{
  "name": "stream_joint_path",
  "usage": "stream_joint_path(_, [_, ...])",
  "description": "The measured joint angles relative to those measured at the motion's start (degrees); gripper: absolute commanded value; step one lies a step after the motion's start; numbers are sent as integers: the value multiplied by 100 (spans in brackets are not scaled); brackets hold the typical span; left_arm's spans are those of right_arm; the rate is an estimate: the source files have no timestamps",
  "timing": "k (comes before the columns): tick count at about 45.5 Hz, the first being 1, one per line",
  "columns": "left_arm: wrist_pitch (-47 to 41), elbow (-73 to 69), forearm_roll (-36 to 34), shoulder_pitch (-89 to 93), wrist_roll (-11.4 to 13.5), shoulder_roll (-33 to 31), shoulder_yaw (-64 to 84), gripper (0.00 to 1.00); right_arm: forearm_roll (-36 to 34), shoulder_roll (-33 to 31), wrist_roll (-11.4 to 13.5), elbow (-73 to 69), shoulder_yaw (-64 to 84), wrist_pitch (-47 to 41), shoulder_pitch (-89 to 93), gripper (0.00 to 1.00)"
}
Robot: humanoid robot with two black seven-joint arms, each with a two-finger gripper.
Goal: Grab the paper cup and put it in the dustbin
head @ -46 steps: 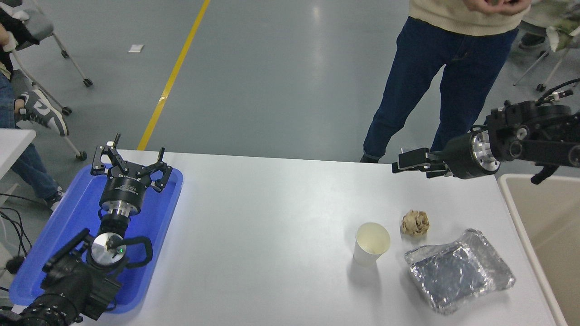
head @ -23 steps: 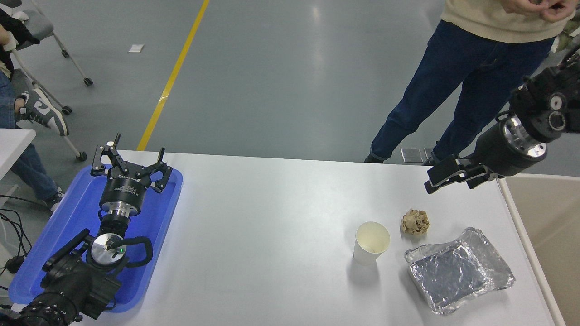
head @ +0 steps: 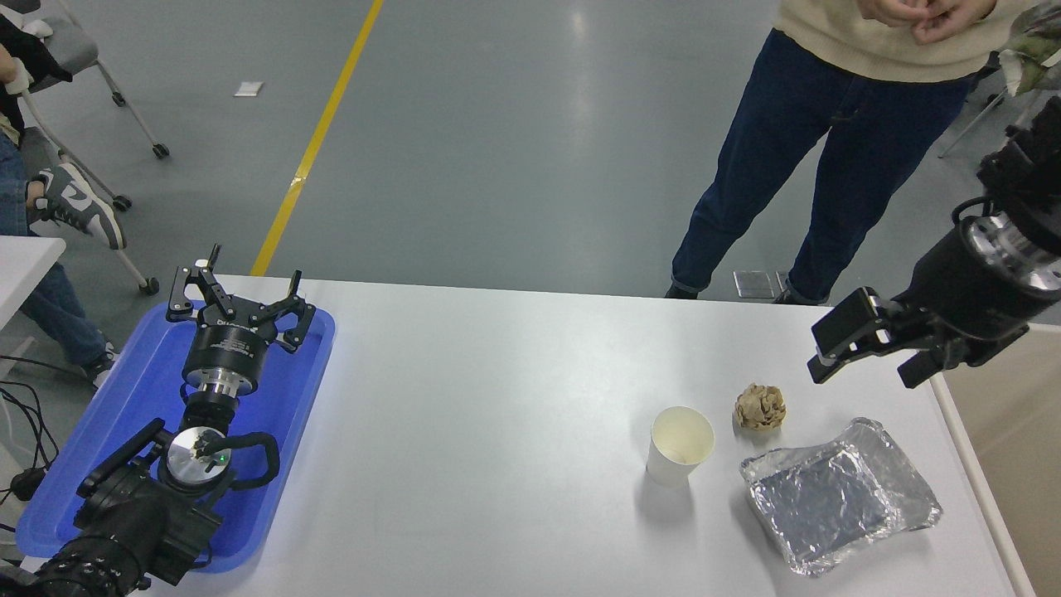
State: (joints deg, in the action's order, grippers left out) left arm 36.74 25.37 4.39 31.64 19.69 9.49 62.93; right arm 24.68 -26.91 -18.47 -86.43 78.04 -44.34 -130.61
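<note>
Cup (head: 680, 444): white paper, upright on the tabletop (head: 497, 398), mouth open to the camera, right of centre, untouched. Paper ball (head: 759, 407): crumpled tan, just beside the cup at its far right, apart from it. Foil tray (head: 840, 494): crinkled silver, lying flat to the right of the cup and nearer than the ball. Dustbin (head: 1007, 439): beige, at the right edge of the tabletop, only part of it in view. Right gripper (head: 866, 348): held in the air above the far right of the tabletop, beyond the ball and well apart from the cup, holding nothing; its fingers are spread. Left gripper (head: 236, 303): parked at lower left over the blue tray (head: 133, 398), fingers spread wide, holding nothing. Person (head: 829, 149): standing at the far side in dark jeans and a cream top, hands clasped.
</note>
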Motion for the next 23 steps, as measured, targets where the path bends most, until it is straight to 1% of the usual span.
stream_joint_path(10, [0,0,0,0,0,0,0,100,-96,17,-17,-128,175,32,-181,100])
stream_joint_path(23, [0,0,0,0,0,0,0,100,-601,159,-39,-155,142,408,-142,100])
